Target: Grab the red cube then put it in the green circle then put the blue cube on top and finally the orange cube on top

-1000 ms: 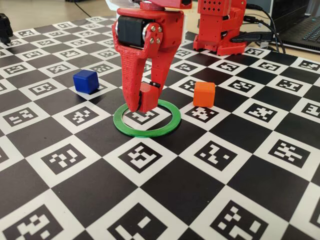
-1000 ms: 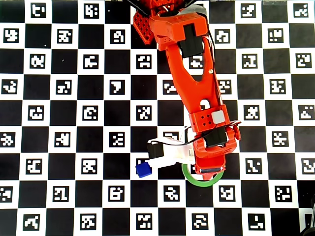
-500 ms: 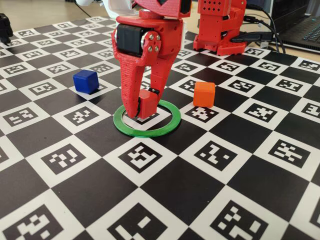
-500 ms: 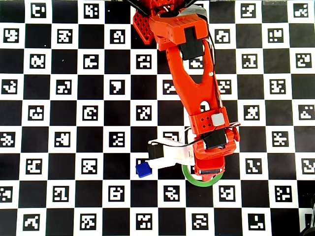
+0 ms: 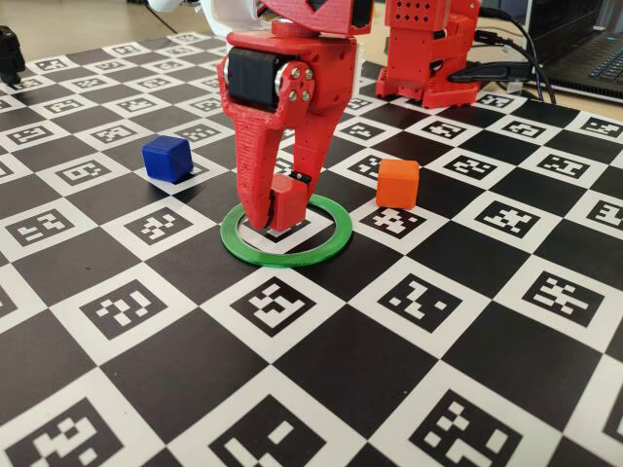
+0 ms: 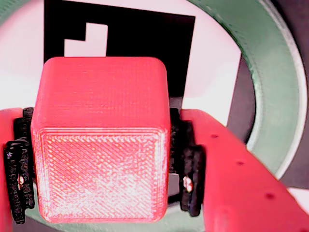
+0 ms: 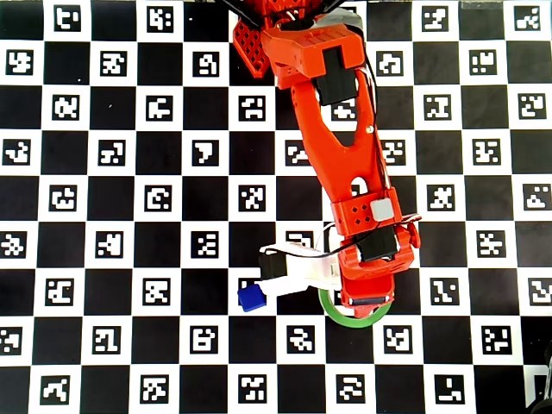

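Note:
My red gripper (image 5: 277, 220) is shut on the red cube (image 5: 288, 201) and holds it upright inside the green circle (image 5: 331, 244), at or just above the mat. In the wrist view the red cube (image 6: 101, 145) fills the space between the black pads (image 6: 19, 180), with the green circle (image 6: 271, 96) curving round behind it. The blue cube (image 5: 166, 157) sits on the mat left of the ring, and the orange cube (image 5: 397, 183) sits to its right. In the overhead view the arm covers most of the green circle (image 7: 345, 318) and hides the orange cube; the blue cube (image 7: 252, 298) shows left of it.
The checkered marker mat (image 5: 292, 389) covers the table. The arm's red base (image 5: 428, 49) stands at the back. A laptop (image 5: 594, 49) and cables lie at the back right. A white camera mount (image 7: 302, 272) sticks out from the wrist.

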Available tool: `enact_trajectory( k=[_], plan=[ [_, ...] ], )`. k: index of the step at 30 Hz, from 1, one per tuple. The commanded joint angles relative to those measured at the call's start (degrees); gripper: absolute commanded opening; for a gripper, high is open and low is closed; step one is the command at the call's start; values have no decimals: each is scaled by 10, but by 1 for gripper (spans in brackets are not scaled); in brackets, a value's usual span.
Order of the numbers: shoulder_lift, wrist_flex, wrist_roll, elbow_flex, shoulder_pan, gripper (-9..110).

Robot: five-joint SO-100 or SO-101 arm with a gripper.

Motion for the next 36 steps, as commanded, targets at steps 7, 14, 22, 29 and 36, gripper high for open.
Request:
enact_trajectory(
  k=[7, 14, 22, 29, 36],
  plan=[
    [17, 5, 8, -8, -10, 3],
    [17, 12, 27, -7, -10, 7],
    [17, 33, 88, -8, -10, 30],
    [17, 39, 109, -11, -11, 41],
    [20, 111, 119, -76, -11, 43]
  ],
)
